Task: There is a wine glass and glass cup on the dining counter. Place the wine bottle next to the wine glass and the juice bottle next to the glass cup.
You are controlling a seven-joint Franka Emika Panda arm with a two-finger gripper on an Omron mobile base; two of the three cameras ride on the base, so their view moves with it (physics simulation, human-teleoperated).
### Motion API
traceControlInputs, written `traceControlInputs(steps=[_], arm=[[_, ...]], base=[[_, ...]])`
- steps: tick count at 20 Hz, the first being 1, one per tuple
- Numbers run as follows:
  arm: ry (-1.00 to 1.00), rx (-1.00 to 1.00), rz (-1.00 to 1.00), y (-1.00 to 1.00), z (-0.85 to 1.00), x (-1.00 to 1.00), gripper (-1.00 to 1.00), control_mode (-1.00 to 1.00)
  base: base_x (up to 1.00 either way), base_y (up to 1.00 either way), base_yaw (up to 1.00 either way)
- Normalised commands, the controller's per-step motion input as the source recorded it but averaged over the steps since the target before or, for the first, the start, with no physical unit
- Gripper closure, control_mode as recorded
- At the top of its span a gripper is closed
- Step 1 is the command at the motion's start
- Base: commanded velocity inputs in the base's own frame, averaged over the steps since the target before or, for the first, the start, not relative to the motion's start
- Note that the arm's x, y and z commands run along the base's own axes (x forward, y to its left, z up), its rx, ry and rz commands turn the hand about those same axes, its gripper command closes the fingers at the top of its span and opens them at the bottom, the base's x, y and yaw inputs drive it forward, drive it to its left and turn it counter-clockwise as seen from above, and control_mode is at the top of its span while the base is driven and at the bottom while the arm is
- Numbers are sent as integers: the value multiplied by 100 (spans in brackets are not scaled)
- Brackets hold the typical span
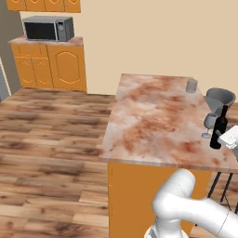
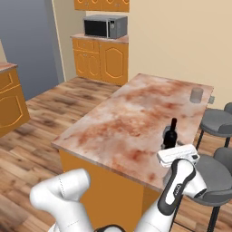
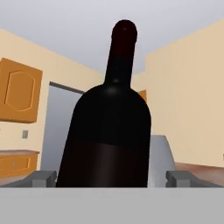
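The wine bottle [image 1: 218,131] stands upright on the tabletop [image 1: 153,116] of the dining counter, near its right edge and just beside the wine glass [image 1: 209,123], which sits on its left and a little farther away. The hand [image 3: 111,177] is level with the bottle's lower body, a fingertip [image 3: 41,177] on either side with small gaps showing — whether it grips or has let go cannot be told. The glass cup [image 1: 191,85] stands well apart at the far right corner of the tabletop.

The bottle looks heavy, rigid and smooth — likely slippery, and bottom-heavy if taken by the neck. The wide lower body, where the fingertips sit, is the safer hold. The thin-stemmed wine glass is fragile and would tip easily if the hand brushed it.
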Motion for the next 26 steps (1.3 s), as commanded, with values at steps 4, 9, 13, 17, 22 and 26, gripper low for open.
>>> traceControlInputs(steps=[4, 9, 13, 17, 22, 26], arm=[[0, 0, 1, 0, 17, -3, -100, -100], [0, 0, 0, -2, 16, -3, -100, -100], [0, 0, 3, -17, 69, -26, -100, -100], [-3, 0, 6, -15, 98, -63, -100, -100], [-3, -1, 3, 8, 100, -59, -100, -100], [0, -12, 0, 60, 100, -24, -100, -100]], base=[[0, 0, 0], [0, 0, 0], [0, 0, 0], [0, 0, 0], [0, 0, 0], [0, 0, 0]])
